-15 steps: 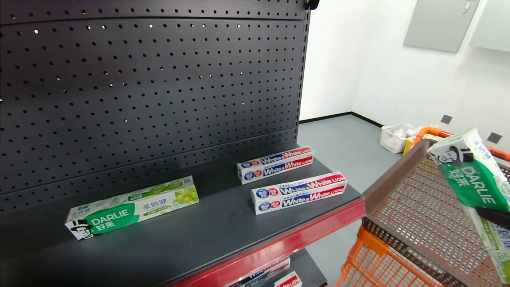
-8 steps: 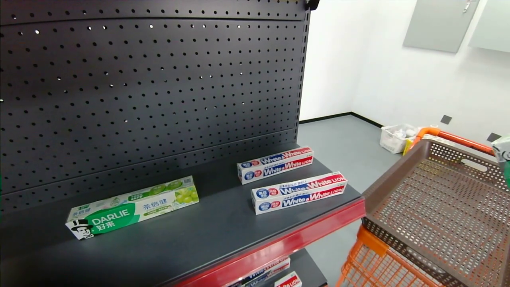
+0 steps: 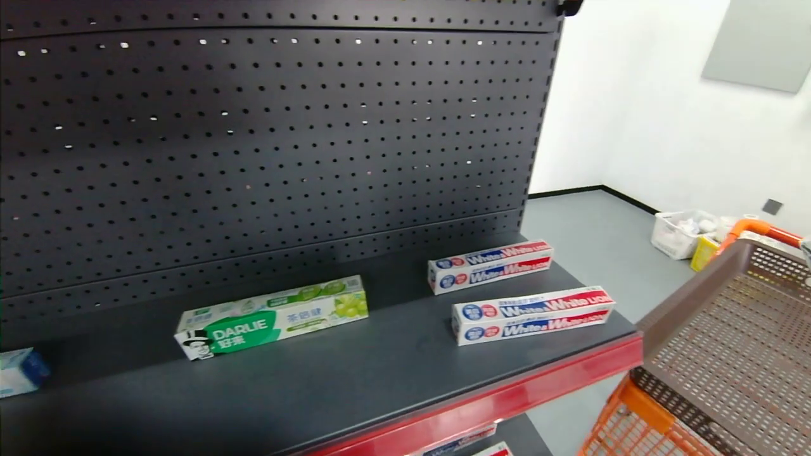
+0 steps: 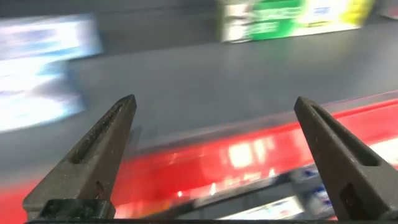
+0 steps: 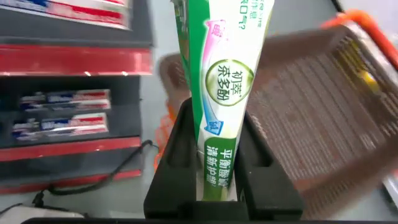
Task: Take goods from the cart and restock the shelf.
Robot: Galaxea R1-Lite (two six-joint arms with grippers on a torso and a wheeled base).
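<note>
The head camera has swung left since before: a blue-and-white box (image 3: pixel 19 372) now shows at the shelf's (image 3: pixel 317 392) left end. The left gripper (image 4: pixel 214 102) has its fingers spread wide and empty, facing the shelf. The right gripper (image 5: pixel 216 112) has its fingers clamped on the green toothpaste box (image 5: pixel 227 62) near the cart (image 3: pixel 690 278), the box's long axis pointing straight out beyond them.

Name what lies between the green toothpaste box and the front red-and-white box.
Nothing: in the head view, that stretch of shelf between the green toothpaste box and the front red-and-white box is bare.
</note>
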